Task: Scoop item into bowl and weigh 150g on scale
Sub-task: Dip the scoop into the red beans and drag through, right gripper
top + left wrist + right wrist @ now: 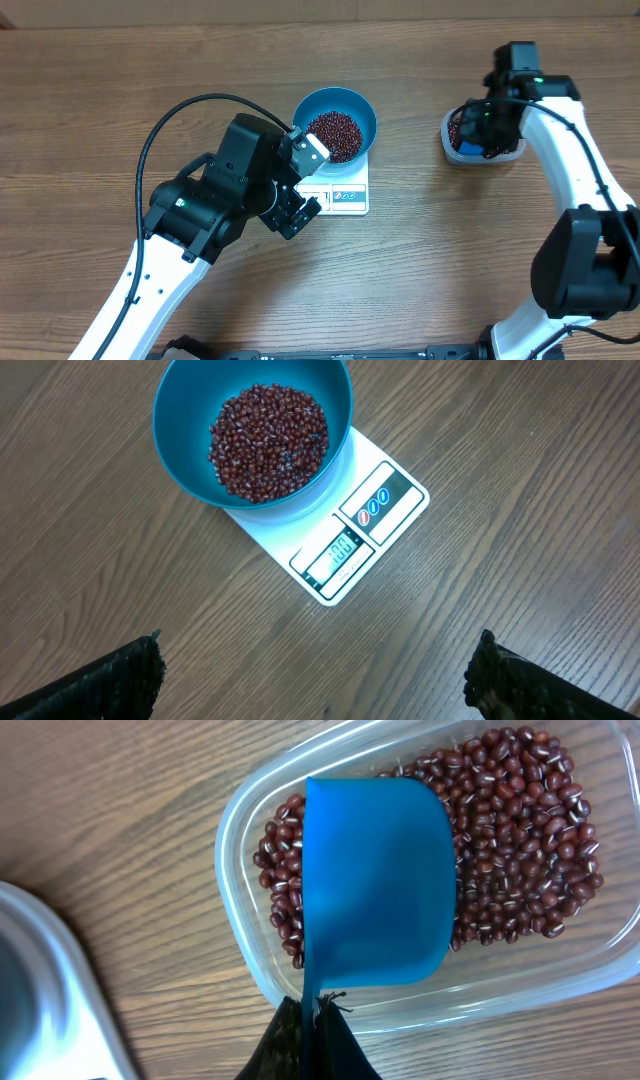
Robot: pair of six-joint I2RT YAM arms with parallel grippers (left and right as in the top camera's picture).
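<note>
The blue bowl stands on the white scale and holds a heap of red-brown beans. In the left wrist view the bowl covers the scale's far half, and the scale's display is lit. My left gripper hovers open over bare wood in front of the scale, with nothing between its fingers. My right gripper is shut on the handle of a small blue scoop. The scoop lies over more beans inside a clear tub.
The clear tub sits at the right of the table, a hand's width from the bowl. A grey rounded object fills the lower left corner of the right wrist view. The left arm's black cable arcs over the wood.
</note>
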